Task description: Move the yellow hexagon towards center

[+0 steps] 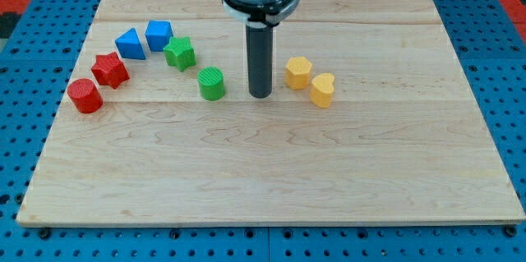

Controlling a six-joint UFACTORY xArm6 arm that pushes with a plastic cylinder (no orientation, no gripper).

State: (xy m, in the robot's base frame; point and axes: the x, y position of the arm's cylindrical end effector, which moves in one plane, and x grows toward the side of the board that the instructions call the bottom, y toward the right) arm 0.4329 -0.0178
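The yellow hexagon sits on the wooden board, right of the middle, in the upper half. A second yellow block, heart-like in shape, lies just to its lower right, almost touching it. My tip rests on the board a short way to the left of the yellow hexagon, slightly lower in the view, with a small gap between them. The dark rod rises straight up from the tip to the arm's head at the view's top.
A green cylinder stands just left of my tip. Further left are a green star, two blue blocks, a red star and a red cylinder. Blue pegboard surrounds the board.
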